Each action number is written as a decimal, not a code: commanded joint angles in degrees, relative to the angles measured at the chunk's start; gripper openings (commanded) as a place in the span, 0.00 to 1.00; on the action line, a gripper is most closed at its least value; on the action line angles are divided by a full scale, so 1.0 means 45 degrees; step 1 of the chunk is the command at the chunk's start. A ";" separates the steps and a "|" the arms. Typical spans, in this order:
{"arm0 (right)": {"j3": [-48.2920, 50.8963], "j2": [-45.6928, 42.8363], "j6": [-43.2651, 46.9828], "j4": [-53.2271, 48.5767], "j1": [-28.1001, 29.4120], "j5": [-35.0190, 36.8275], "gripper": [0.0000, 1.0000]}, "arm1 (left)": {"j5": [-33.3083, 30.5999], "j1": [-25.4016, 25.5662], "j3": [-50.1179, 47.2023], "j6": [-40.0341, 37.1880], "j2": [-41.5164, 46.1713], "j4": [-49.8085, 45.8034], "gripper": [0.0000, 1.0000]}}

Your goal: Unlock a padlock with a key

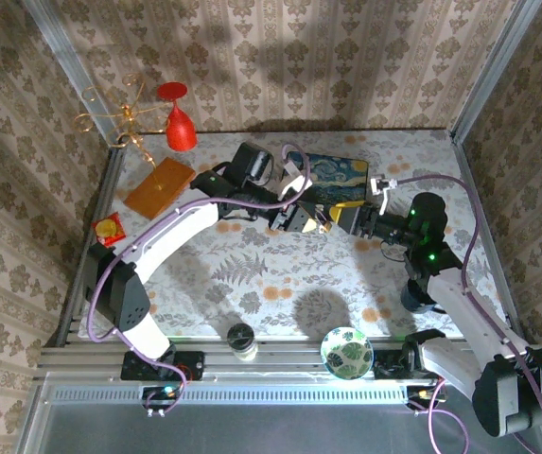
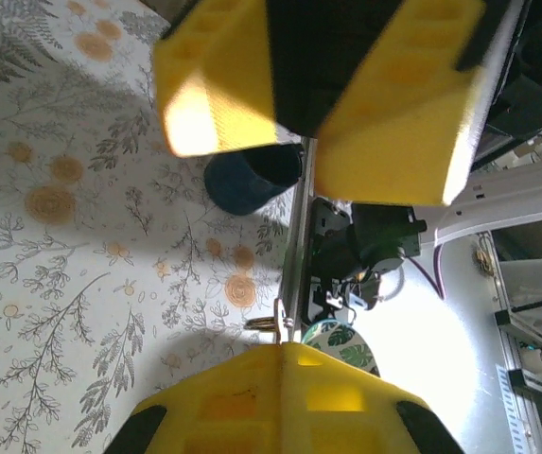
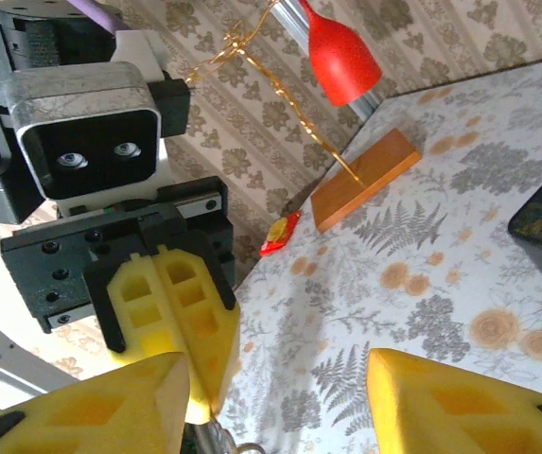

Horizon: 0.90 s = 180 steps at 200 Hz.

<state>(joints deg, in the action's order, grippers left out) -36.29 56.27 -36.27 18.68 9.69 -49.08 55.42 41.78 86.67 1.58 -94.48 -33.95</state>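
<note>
My left gripper [image 1: 305, 220] [image 2: 285, 345] [image 3: 200, 416] hangs above the middle of the table, its yellow pads pressed shut on a tiny metal thing that I take for the padlock [image 2: 263, 324]. Most of it is hidden between the pads. A small brass-toned loop pokes out sideways at the tip [image 3: 252, 448]. The key cannot be told apart from it. My right gripper [image 1: 343, 216] [image 3: 280, 378] faces the left one tip to tip. Its jaws are spread wide on either side of the left fingertips, with nothing held between them. In the left wrist view its fingers [image 2: 412, 104] loom at the top.
A dark blue starry box [image 1: 341, 172] lies just behind the grippers. At the back left are a red goblet [image 1: 180, 128], a gold wire ornament [image 1: 119, 118], an orange block [image 1: 160, 186] and a red packet [image 1: 109, 229]. A leaf-patterned bowl [image 1: 347, 352] and a dark cup [image 1: 241, 338] stand at the front edge.
</note>
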 commanded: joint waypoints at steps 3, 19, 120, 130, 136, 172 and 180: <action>-0.0420 -0.0314 0.0903 -0.0565 0.0329 -0.0836 0.59 | 0.0458 0.0072 0.0547 -0.0626 -0.0133 -0.0579 0.00; -0.0751 -0.0460 0.1776 -0.1871 0.0682 -0.0535 0.58 | 0.0547 0.0109 0.0583 -0.0605 -0.0158 -0.0542 0.00; -0.0840 0.0068 0.2003 -0.1841 0.1051 -0.1729 0.43 | 0.1137 0.0104 0.0681 -0.0684 -0.0197 -0.0428 0.00; -0.0890 0.0149 0.2078 -0.1931 0.1102 -0.1750 0.42 | 0.1158 0.0109 0.0680 -0.0650 -0.0215 -0.0370 0.00; -0.0899 0.0199 0.2084 -0.1924 0.1108 -0.1762 0.41 | 0.1161 0.0093 0.0681 -0.0647 -0.0221 -0.0345 0.00; -0.0842 0.0308 0.2103 -0.1953 0.1133 -0.1750 0.36 | 0.1145 0.0091 0.0600 -0.0587 -0.0238 -0.0326 0.00; -0.0823 0.0279 0.2151 -0.1985 0.1128 -0.1700 0.36 | 0.1142 0.0072 0.0584 -0.0567 -0.0221 -0.0326 0.00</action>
<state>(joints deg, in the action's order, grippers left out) -38.33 57.45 -27.97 10.83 14.48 -54.96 58.78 42.02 87.85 0.16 -94.83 -34.74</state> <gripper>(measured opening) 0.362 0.061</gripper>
